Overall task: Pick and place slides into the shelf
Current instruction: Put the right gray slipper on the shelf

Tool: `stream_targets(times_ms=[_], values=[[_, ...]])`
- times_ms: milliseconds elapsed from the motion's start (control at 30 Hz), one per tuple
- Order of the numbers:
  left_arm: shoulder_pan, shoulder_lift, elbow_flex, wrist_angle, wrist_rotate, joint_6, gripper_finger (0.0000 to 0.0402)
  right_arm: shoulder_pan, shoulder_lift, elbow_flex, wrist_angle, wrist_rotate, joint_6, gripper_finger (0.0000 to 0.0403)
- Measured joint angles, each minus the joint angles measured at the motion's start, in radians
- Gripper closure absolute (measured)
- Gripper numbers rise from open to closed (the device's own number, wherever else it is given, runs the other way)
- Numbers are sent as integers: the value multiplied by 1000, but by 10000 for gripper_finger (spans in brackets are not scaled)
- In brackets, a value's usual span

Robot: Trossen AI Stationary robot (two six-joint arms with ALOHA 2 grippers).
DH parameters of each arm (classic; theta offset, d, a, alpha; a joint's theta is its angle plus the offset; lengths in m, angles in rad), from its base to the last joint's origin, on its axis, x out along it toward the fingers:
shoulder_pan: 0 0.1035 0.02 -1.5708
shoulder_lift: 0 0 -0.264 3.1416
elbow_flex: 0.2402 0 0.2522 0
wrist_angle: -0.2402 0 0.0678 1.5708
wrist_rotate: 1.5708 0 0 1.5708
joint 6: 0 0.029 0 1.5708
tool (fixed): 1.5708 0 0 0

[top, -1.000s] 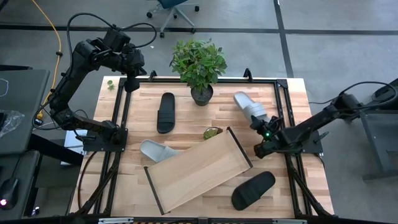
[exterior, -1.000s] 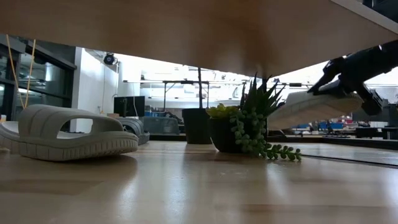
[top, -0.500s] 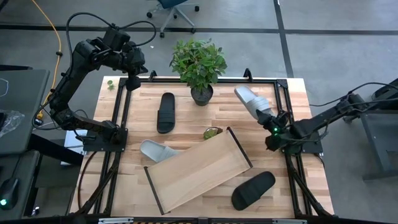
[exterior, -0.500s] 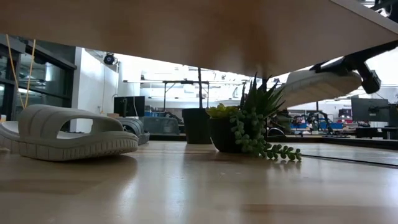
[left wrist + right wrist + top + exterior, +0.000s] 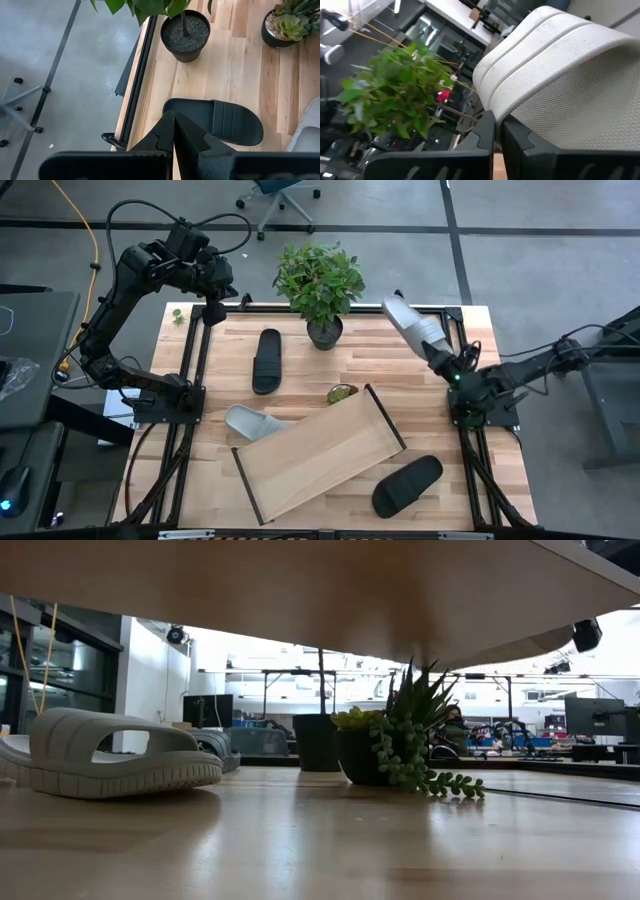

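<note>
Below and left of my right gripper (image 5: 447, 366) lies the shelf (image 5: 320, 452), tilted and bare. My right gripper pinches a light grey slide (image 5: 415, 328) off the table. My left gripper (image 5: 212, 313), fingers together, holds nothing.

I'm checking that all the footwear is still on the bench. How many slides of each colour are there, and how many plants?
Light grey slides: 2, one lying beside the shelf at, one lifted in the right gripper at
Black slides: 2, at and
Potted plants: 2, a leafy one and a small succulent
Total: 6
</note>
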Motion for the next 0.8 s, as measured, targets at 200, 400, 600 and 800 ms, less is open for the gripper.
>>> stream_targets(times_ms=[200, 400, 600, 800], values=[[0, 0, 0, 0, 0, -6, 401, -39, -63, 0, 174, -48, -259, 403], [0, 0, 0, 0, 0, -49, 401, -62, -103, 0, 239, -100, -381, 403], [0, 0, 0, 0, 0, -82, 401, -66, -105, 68, 231, -125, -494, 403], [0, 0, 0, 0, -3, -117, 401, -66, -105, 191, 149, -149, -618, 403]])
